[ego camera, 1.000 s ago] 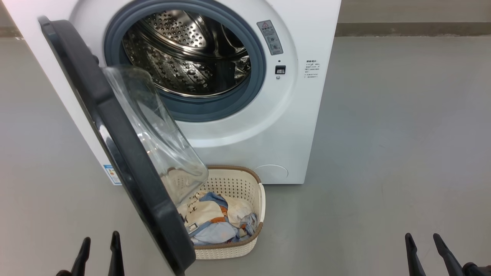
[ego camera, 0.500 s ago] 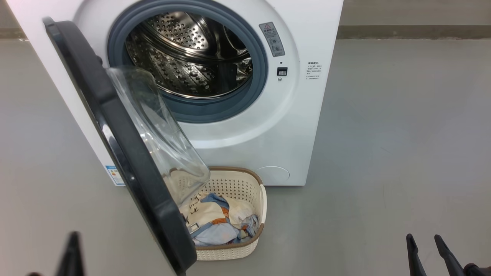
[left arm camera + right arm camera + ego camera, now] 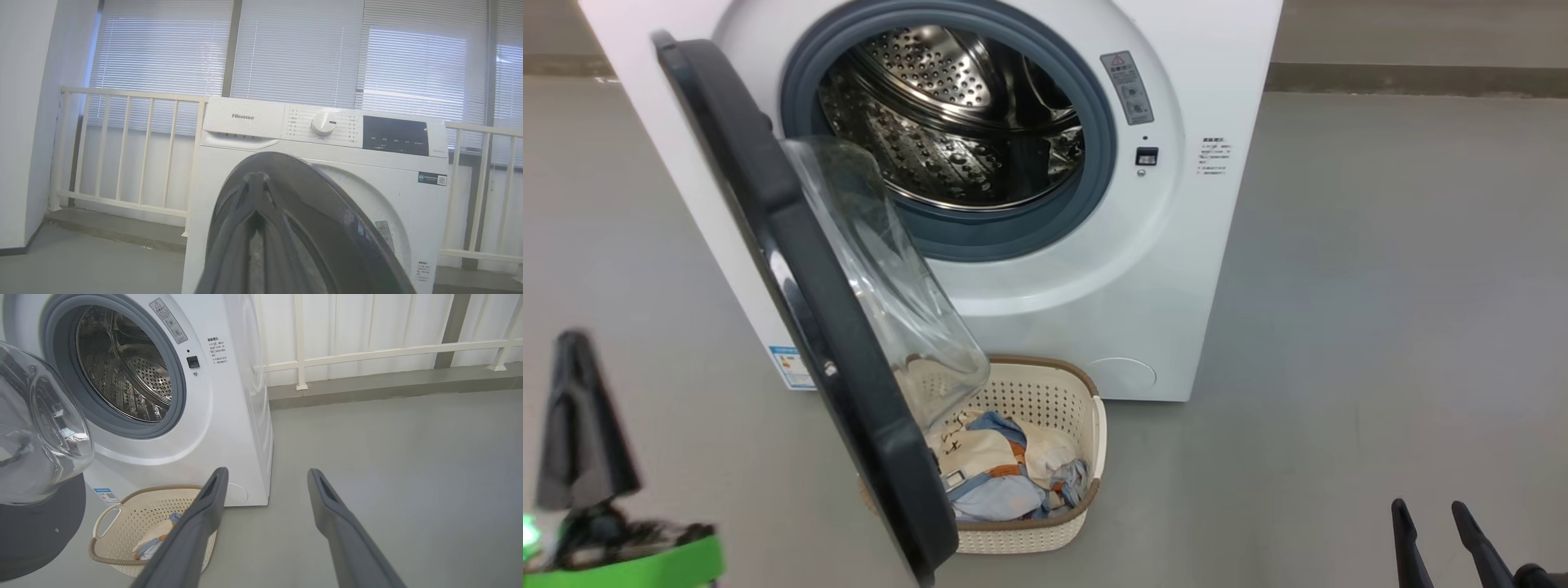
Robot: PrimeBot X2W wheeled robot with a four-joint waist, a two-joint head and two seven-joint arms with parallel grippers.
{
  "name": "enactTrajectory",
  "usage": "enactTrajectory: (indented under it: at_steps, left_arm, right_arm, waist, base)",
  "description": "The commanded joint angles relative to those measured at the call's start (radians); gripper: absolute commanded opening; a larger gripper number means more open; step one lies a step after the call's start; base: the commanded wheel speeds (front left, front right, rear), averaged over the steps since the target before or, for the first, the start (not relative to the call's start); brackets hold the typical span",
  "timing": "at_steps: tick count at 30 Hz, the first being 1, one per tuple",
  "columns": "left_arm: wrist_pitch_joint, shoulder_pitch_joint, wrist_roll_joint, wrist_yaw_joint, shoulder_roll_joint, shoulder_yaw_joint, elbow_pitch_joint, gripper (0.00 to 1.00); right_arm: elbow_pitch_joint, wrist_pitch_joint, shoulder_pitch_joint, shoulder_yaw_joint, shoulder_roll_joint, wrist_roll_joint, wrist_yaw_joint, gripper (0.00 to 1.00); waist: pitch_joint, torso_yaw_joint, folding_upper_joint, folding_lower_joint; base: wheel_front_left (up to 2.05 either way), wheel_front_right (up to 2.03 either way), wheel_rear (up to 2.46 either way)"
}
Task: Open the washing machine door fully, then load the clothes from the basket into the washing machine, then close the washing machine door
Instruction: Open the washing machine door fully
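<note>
The white washing machine stands ahead, its steel drum exposed. The washing machine door hangs partly open, swung out toward me, its glass bowl over the basket. The cream basket sits on the floor against the machine's front and holds the clothes, light blue and cream fabric. My left gripper is shut and empty, raised at the far left, left of the door. In the left wrist view my left gripper points at the door's black outer face. My right gripper stands open at lower right.
Grey floor stretches to the right of the machine. A white railing and blinds stand behind it, on a low grey kerb. In the right wrist view my right gripper is open above the floor, with the basket to its left.
My left gripper has shut and risen at the far left of the head view. The head camera has shifted a little, sliding the scene rightward. The right gripper stays open.
</note>
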State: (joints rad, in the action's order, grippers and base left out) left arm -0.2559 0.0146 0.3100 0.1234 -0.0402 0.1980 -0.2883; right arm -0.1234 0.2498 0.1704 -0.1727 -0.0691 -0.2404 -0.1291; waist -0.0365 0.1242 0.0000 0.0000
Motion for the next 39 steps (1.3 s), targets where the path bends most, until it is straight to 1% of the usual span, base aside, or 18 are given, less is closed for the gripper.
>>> enactTrajectory:
  at_steps: [1,5,9,10,11,12,15,17,24,25,31,34,39]
  left_arm:
    - [0.007,-0.058,-0.019,-0.008,-0.01,-0.001,-0.065,0.0]
    - [0.072,-0.106,-0.02,-0.019,-0.01,-0.13,-0.199,0.0]
    - [0.15,-0.139,-0.004,-0.036,-0.01,-0.288,-0.28,0.0]
    - [0.169,-0.142,0.005,-0.043,-0.01,-0.33,-0.289,0.0]
    - [0.204,-0.144,0.019,-0.06,-0.01,-0.412,-0.294,0.0]
    - [0.22,-0.141,0.032,-0.07,-0.01,-0.448,-0.291,0.0]
    - [0.263,-0.125,0.065,-0.097,-0.01,-0.537,-0.269,0.0]
    - [0.288,-0.114,0.08,-0.114,-0.01,-0.575,-0.239,0.0]
    - [0.341,-0.075,0.151,-0.171,-0.01,-0.643,-0.152,0.0]
    - [0.341,-0.075,0.151,-0.171,-0.01,-0.643,-0.152,0.0]
    - [0.363,-0.056,0.181,-0.212,-0.01,-0.673,-0.087,0.0]
    - [0.367,-0.05,0.192,-0.227,-0.01,-0.666,-0.046,0.0]
    - [0.361,-0.046,0.225,-0.234,-0.01,-0.665,0.01,0.0]
  right_arm:
    - [0.027,0.012,0.004,0.021,-0.014,-0.003,-0.002,1.0]
    - [0.029,0.012,0.01,0.014,-0.008,-0.005,-0.002,1.0]
    - [0.029,0.012,0.013,0.016,-0.002,-0.005,-0.002,1.0]
    - [0.03,0.012,0.012,0.016,-0.001,-0.005,-0.002,1.0]
    - [0.03,0.012,0.011,0.017,0.001,-0.005,-0.002,1.0]
    - [0.03,0.012,0.011,0.016,0.002,-0.004,-0.002,1.0]
    - [0.031,0.012,0.009,0.014,0.003,-0.005,-0.002,1.0]
    - [0.031,0.012,0.009,0.014,0.004,-0.005,-0.002,1.0]
    - [0.028,0.012,0.005,0.015,0.006,-0.007,-0.002,1.0]
    - [0.028,0.012,0.005,0.015,0.006,-0.007,-0.002,1.0]
    - [0.028,0.012,0.002,0.018,0.007,-0.007,-0.002,1.0]
    - [0.027,0.012,0.0,0.02,0.007,-0.007,-0.002,1.0]
    - [0.026,0.012,-0.004,0.023,0.003,-0.007,-0.002,1.0]
  waist:
    - [-0.003,0.009,0.0,0.0]
    - [-0.006,0.023,0.0,0.0]
    - [-0.007,0.037,0.0,0.0]
    - [-0.007,0.04,0.0,0.0]
    - [-0.006,0.046,0.0,0.0]
    - [-0.006,0.048,0.0,0.0]
    - [-0.004,0.057,0.0,0.0]
    - [-0.001,0.063,0.0,0.0]
    - [0.004,0.078,0.0,0.0]
    - [0.004,0.078,0.0,0.0]
    - [0.01,0.086,0.0,0.0]
    - [0.014,0.087,0.0,0.0]
    - [0.022,0.088,0.0,0.0]
  base:
    - [0.0,0.0,0.0]
    - [0.0,0.0,0.0]
    - [0.0,0.0,0.0]
    - [0.0,0.0,0.0]
    - [0.0,0.0,0.0]
    - [0.0,0.0,0.0]
    - [0.0,0.0,0.0]
    - [0.0,0.0,0.0]
    - [0.0,0.0,0.0]
    - [0.0,0.0,0.0]
    - [0.0,0.0,0.0]
    - [0.0,0.0,0.0]
    - [0.0,0.0,0.0]
